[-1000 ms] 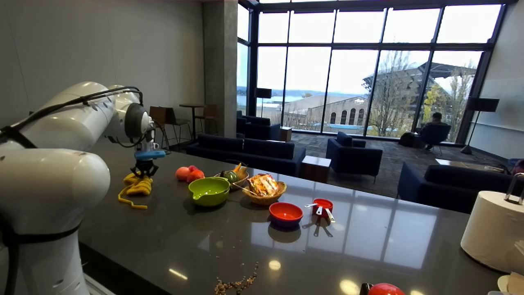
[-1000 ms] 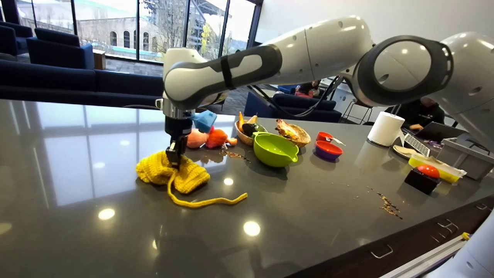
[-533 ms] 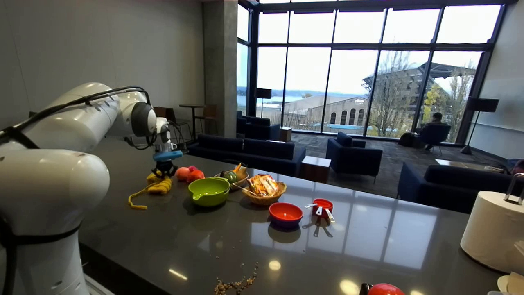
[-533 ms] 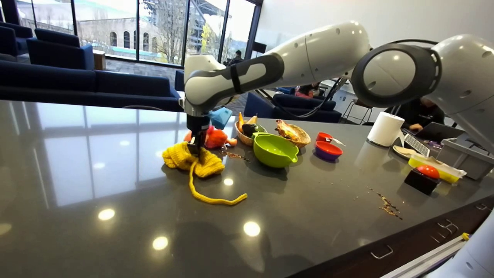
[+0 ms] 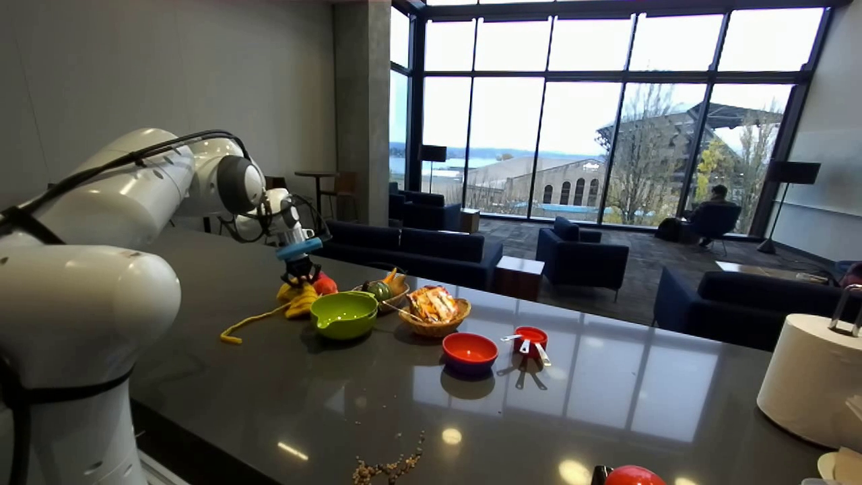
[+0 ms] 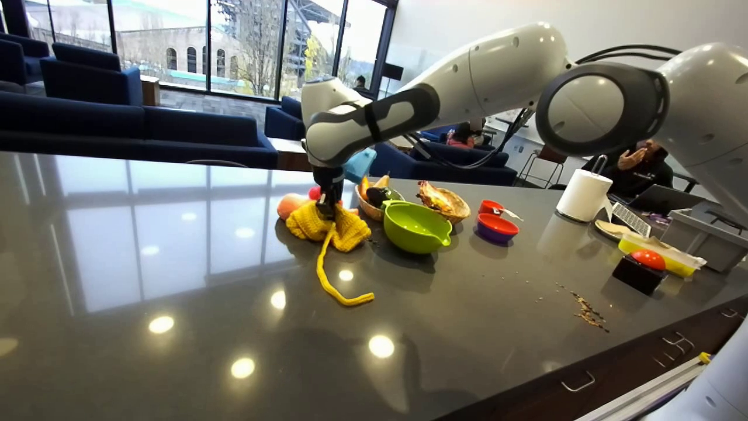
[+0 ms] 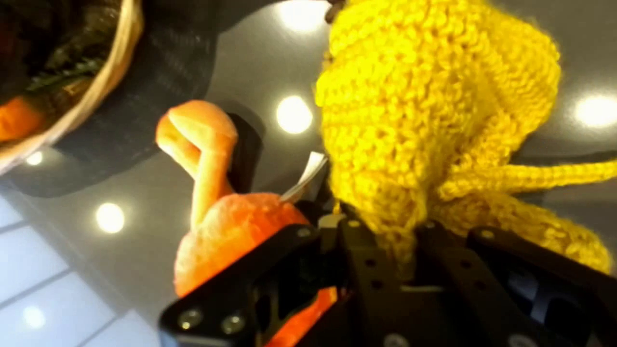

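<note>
My gripper is shut on a yellow knitted piece, with a fold of it pinched between the fingers in the wrist view (image 7: 392, 227). The yellow knitted piece (image 6: 350, 229) hangs on both sides of the fingertips, low over or on the counter; its long cord (image 6: 330, 280) trails along the counter. In an exterior view the gripper (image 5: 301, 275) stands tilted just behind the green bowl (image 5: 345, 316). An orange plush thing (image 7: 236, 224) lies right beside the fingers in the wrist view. A pink round thing (image 6: 290, 204) shows behind the knitted piece.
A basket (image 5: 397, 300) of vegetables and a basket (image 5: 438, 330) with a wrapped item stand past the green bowl. Further along are a red and purple bowl (image 5: 470, 351), red measuring cups (image 5: 532, 335), paper towels (image 6: 584, 196), a red button box (image 6: 640, 275) and spilled grains (image 6: 589, 311).
My gripper has dragged the yellow knitted piece along the counter toward the plush things and the green bowl. The cord trails out straighter behind. The wrist has tilted.
</note>
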`<act>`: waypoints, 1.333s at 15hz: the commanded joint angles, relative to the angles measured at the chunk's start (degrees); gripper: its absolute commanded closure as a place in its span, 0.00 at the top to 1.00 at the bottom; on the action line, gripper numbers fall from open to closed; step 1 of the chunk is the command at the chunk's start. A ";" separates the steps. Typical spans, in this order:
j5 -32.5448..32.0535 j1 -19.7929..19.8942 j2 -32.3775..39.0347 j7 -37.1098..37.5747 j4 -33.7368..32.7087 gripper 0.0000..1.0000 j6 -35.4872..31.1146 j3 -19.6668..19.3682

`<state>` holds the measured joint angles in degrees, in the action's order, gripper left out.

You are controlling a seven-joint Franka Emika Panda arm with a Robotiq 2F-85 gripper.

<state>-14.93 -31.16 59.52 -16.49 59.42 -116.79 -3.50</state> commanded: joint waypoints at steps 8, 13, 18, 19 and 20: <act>2.30 -3.26 -18.25 4.53 17.77 0.04 5.98 1.11; 6.20 -5.51 -29.21 8.59 26.72 0.04 7.94 4.03; 3.28 -3.91 -40.80 20.82 39.93 0.04 6.81 8.28; 2.99 -3.09 -43.01 23.34 42.63 0.04 6.22 9.06; 2.93 -2.11 -45.09 25.33 45.47 0.04 5.52 9.87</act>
<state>-10.72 -36.51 23.18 2.79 93.86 -108.66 3.50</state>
